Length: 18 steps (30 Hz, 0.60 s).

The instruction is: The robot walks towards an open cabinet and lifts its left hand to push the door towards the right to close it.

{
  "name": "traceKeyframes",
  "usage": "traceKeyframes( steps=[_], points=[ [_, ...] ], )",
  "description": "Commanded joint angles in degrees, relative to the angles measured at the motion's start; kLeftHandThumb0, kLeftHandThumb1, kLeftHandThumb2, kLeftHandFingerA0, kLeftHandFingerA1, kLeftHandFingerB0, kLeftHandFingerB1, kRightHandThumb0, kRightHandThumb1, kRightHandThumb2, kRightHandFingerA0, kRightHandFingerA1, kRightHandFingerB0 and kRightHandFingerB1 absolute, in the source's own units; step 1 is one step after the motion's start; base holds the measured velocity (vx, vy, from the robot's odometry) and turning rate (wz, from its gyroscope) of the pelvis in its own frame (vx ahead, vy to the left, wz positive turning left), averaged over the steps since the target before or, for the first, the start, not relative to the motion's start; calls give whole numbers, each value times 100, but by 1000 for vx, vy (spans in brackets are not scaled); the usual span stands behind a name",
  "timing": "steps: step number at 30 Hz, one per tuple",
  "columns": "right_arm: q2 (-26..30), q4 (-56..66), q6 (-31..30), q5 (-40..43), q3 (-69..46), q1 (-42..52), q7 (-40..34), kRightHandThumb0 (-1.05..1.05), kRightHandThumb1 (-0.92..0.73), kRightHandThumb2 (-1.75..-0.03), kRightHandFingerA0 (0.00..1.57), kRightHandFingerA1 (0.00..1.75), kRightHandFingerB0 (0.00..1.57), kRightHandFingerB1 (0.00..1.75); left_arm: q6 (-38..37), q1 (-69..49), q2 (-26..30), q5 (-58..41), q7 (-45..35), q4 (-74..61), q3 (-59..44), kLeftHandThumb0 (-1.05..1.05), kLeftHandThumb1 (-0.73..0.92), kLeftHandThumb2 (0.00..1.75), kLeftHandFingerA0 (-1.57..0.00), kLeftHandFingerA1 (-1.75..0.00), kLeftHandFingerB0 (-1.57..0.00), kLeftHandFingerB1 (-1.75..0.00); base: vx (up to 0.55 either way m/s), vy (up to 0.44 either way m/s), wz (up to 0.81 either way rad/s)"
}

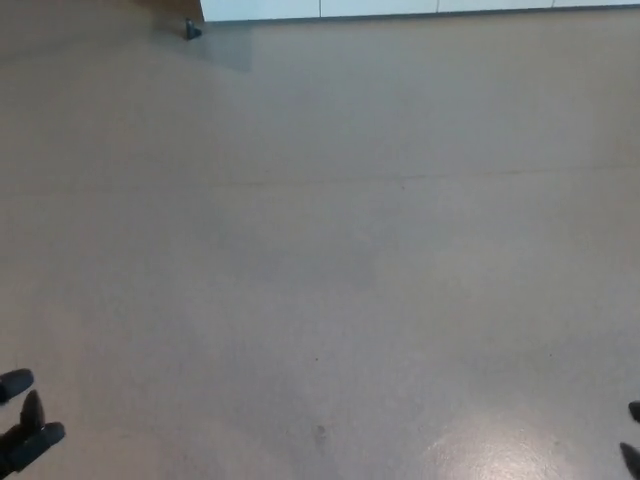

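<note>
Looking down, I see mostly bare floor (330, 270); the white cabinet (420, 9) base runs along the top edge, well apart from my hands. Left hand (25, 415) sits bottom-left, fingers (15, 383) spread, empty. Right hand (633, 450) barely shows; its state I cannot tell.

Floor (330, 260) fills nearly whole view. Cabinet base (420, 8) runs along top edge, centre to right, far side of floor. Small foot (192, 30) stands on floor just left of cabinet base, top left. Left hand (25, 420) at bottom-left corner, near side. Right hand (633, 445) barely in at bottom-right edge. Hands well apart, both well short of the cabinet.
</note>
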State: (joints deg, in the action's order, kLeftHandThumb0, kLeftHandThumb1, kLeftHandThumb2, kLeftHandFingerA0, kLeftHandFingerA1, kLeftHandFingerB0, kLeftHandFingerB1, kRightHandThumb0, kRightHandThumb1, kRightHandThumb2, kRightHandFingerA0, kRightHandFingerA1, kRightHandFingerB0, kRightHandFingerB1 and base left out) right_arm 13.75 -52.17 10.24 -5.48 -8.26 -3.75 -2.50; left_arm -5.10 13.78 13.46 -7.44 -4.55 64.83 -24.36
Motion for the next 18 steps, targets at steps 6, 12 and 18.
traceKeyframes(
  steps=[6,12,18],
  points=[
    [79,18,480,12,22,63,-157,-25,-70,-60,61,47,42,39,-483,74,92,-184,-103,219,-43,-42,46,111,-65,-93,-40,-75,131,18,-16],
    [89,21,519,4,56,70,-186,-24,-69,-60,61,47,42,39,-534,61,83,-157,-109,208,27,-41,47,111,-63,-92,-41,-75,168,79,4],
    [120,-60,653,-43,78,46,-254,-23,-69,-60,64,49,44,40,-668,40,108,-44,-169,160,222,-46,46,103,-45,-108,-38,-91,215,-26,8]
  ],
)
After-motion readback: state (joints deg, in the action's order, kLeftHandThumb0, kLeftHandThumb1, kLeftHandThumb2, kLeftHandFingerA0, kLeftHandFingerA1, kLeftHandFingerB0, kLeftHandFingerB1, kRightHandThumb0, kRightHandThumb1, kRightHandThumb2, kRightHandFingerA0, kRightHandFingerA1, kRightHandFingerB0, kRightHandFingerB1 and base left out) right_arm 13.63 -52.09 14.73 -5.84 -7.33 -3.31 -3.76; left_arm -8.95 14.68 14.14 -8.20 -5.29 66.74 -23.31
